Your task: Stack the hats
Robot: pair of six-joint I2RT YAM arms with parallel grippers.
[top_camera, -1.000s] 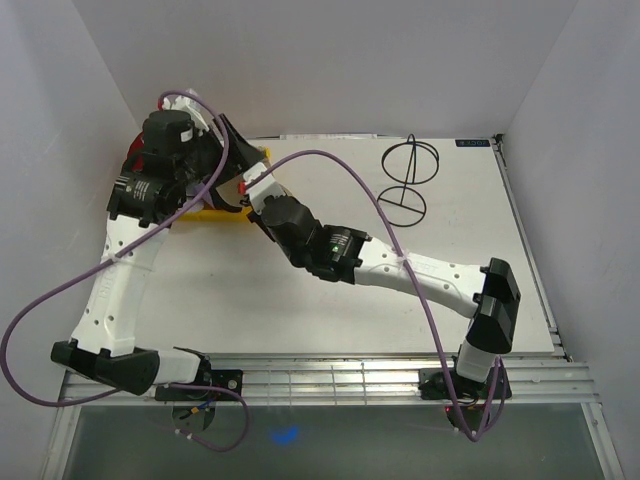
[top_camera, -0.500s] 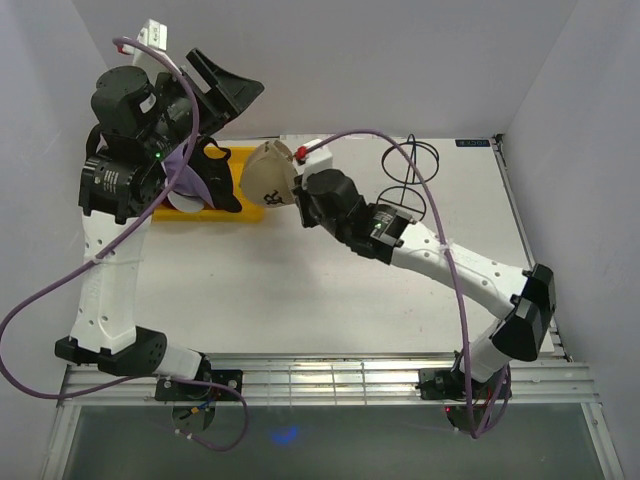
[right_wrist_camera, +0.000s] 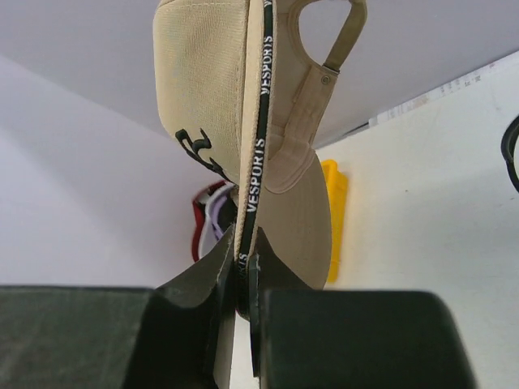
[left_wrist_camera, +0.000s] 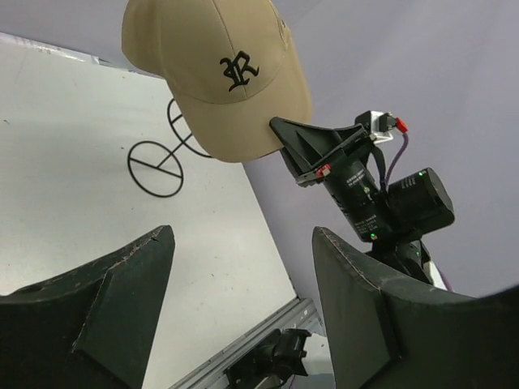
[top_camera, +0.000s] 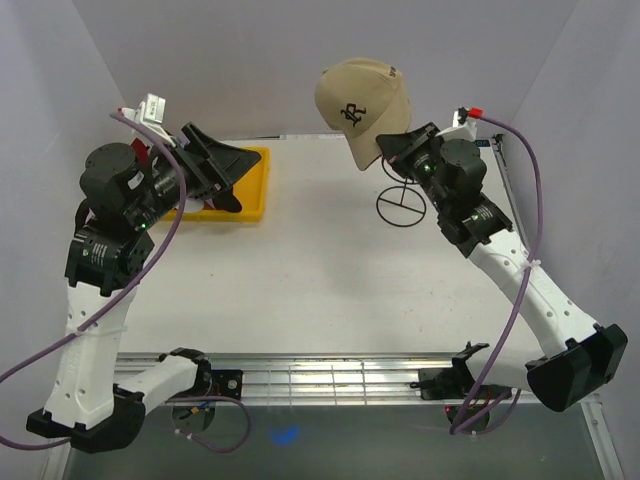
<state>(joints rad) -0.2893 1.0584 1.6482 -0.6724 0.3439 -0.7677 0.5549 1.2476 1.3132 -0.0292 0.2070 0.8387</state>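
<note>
Tan baseball cap (top_camera: 362, 98) with a black embroidered letter hangs high over the far right of the white tabletop (top_camera: 320, 290). The right gripper (right_wrist_camera: 243, 271) pinches it, jaws clamped tight on the fabric edge at the rim. A black wire stand (top_camera: 405, 200) sits on the tabletop beneath that gripper. At the far left the left gripper (left_wrist_camera: 243, 235) hovers with its jaws spread wide, holding nothing, over a yellow tray (top_camera: 250, 185). In the right wrist view, a dark red cap (right_wrist_camera: 197, 223) and a lavender cap (right_wrist_camera: 215, 227) show past the tan cap's brim, near that tray.
</note>
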